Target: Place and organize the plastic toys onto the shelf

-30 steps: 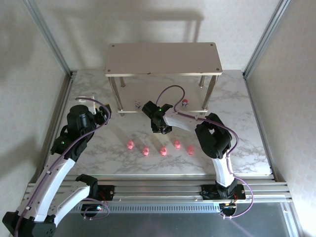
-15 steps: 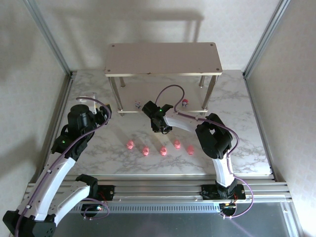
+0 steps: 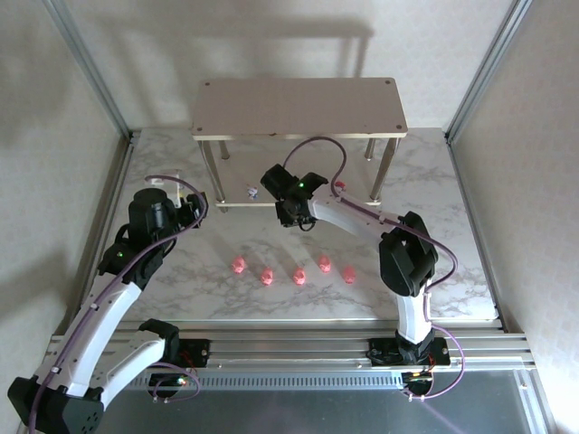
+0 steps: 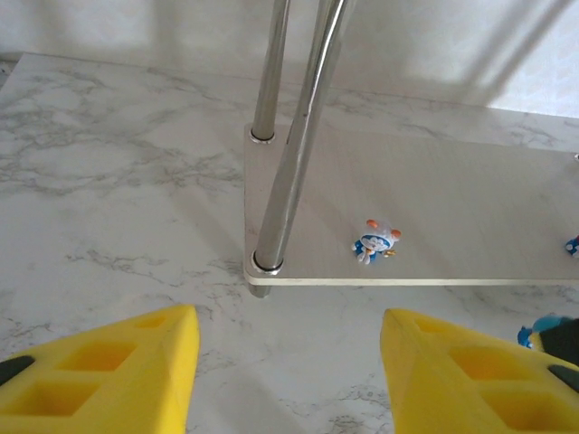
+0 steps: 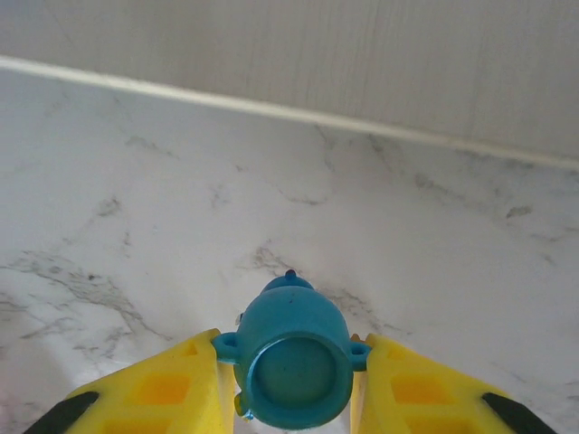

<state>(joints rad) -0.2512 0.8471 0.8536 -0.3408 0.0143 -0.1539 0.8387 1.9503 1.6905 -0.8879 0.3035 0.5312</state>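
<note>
The shelf [image 3: 298, 107] stands at the back of the table, and its lower board [image 4: 452, 199] holds a small blue-and-white toy [image 4: 375, 242]. That toy sits near the left leg [image 3: 252, 192]. My right gripper [image 5: 294, 384] is shut on a blue plastic toy [image 5: 294, 362], held well above the marble in front of the lower board's edge [image 5: 289, 113]. From above, that gripper [image 3: 292, 220] is at the shelf's front middle. Several pink toys lie in a row, from the leftmost [image 3: 238, 265] to the rightmost [image 3: 349, 273]. My left gripper [image 4: 285, 380] [image 3: 193, 215] is open over bare marble, left of the shelf.
A silver shelf leg [image 4: 289, 136] rises right in front of the left gripper. A reddish toy [image 3: 340, 186] sits on the lower board behind the right arm's cable. Metal frame posts [image 3: 90, 68] flank the table. Open marble lies right of the pink row [image 3: 434, 262].
The right gripper has moved back toward the shelf's lower board with its jaws narrowing on the blue toy. The left arm has shifted slightly toward the shelf.
</note>
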